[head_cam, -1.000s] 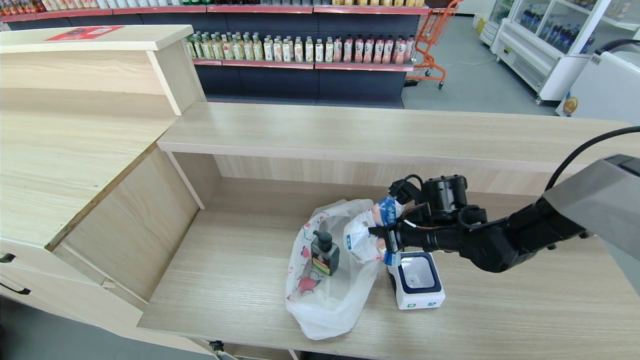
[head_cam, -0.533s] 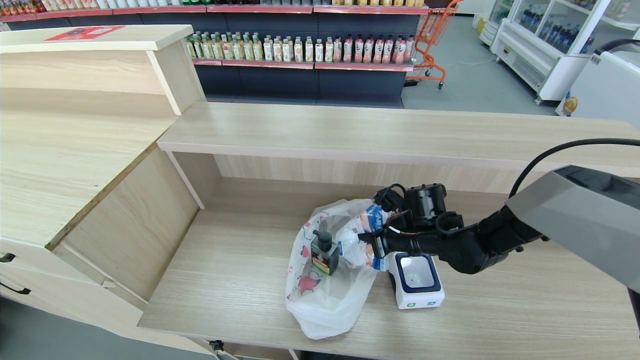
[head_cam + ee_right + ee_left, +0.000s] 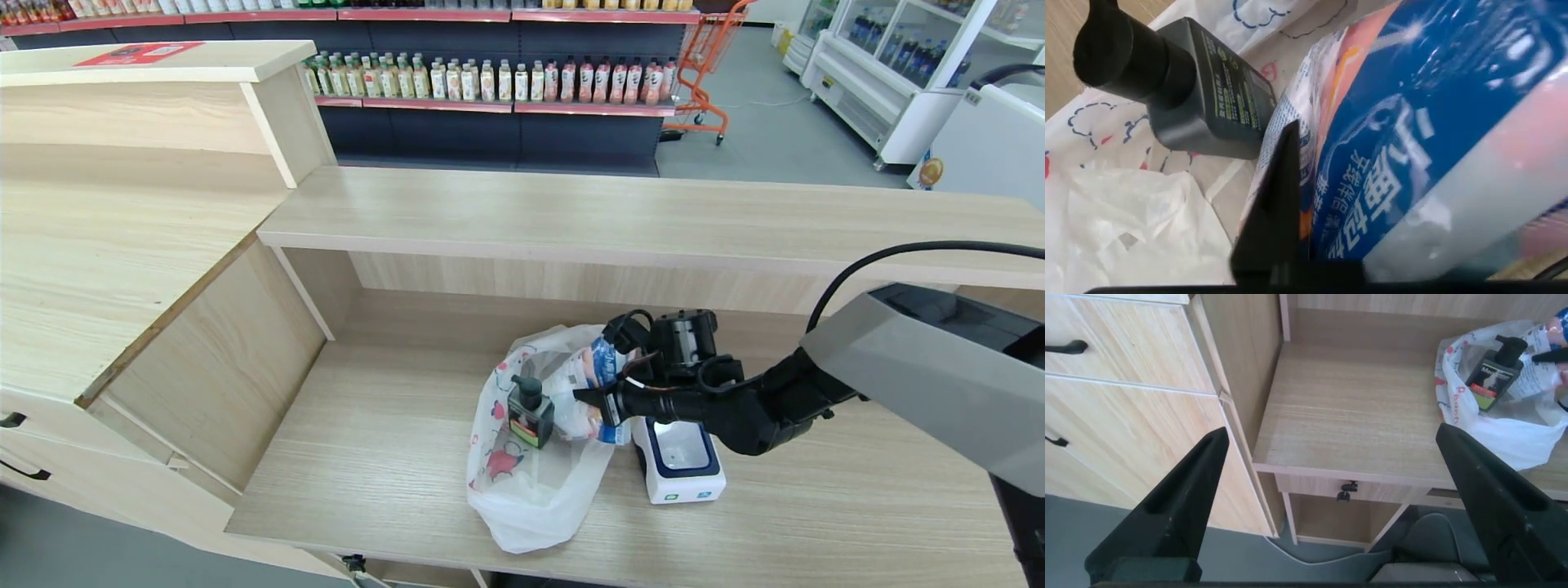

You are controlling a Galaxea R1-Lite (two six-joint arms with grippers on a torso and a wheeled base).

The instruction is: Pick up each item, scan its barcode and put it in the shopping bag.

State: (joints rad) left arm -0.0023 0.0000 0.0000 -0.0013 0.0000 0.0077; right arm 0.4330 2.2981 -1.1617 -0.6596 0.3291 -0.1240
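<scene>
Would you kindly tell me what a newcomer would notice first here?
The right end effector grips a blue-and-pink packet at the mouth of the shopping bag on the counter. A dark pump bottle stands inside the bag, and a white scanner sits right of it.

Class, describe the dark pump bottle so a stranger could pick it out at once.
On the low wooden counter, left of the scanner, lies a white shopping bag. The pump bottle sits in its mouth: small, dark and square-bodied, unlike the pale blue-printed packet beside it.

Bright, even indoor light, soft shadows, straight edges bowed.
</scene>
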